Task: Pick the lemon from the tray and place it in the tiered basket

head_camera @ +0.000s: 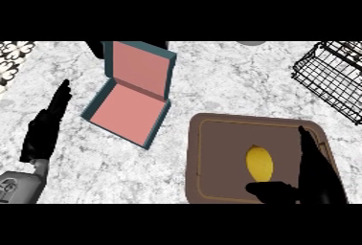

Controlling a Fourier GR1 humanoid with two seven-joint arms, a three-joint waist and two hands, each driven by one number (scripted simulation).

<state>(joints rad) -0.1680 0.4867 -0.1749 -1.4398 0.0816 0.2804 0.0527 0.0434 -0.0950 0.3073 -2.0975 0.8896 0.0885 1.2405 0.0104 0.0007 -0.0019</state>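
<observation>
Right hand [311, 179] partly covering lemon [259, 163], tiered basket [333, 76] cut off

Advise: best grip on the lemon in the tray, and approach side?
Probably across its narrow middle, from above. The lemon lies flat on the brown tray, long axis running away from the robot, so its sides are exposed. The right hand already flanks it, thumb at its near end.
</observation>
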